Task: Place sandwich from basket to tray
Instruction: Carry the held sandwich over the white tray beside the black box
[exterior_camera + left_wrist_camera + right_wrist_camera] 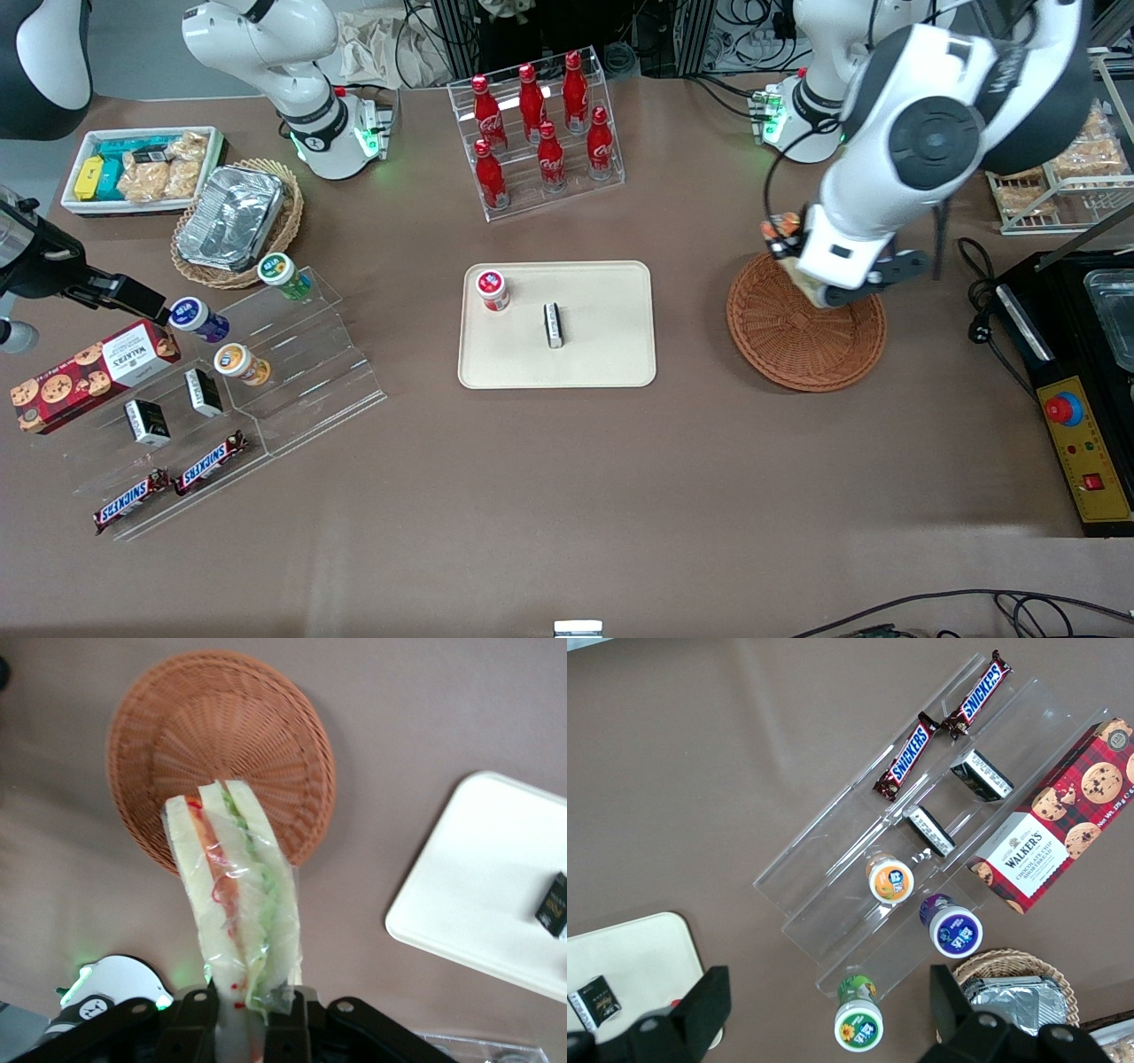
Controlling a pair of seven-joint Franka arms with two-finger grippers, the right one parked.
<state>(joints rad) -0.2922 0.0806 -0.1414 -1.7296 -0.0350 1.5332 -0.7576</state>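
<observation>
The sandwich [235, 904], a wedge of white bread with orange-red and green filling in clear wrap, is clamped at one end by the tool [252, 1014] and hangs above the basket [802, 341], clear of its weave. The basket is round, shallow, reddish-brown wicker, sitting on the surface toward the working arm's end. The tray [602, 354] is flat, cream-beige, with rounded corners, lying beside the basket toward the parked arm's end.

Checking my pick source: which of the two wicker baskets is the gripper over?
The round reddish-brown woven basket, now empty; the gripper, shut on the wrapped triangular sandwich, hangs above it. The lighter tan basket holds a foil container.
</observation>
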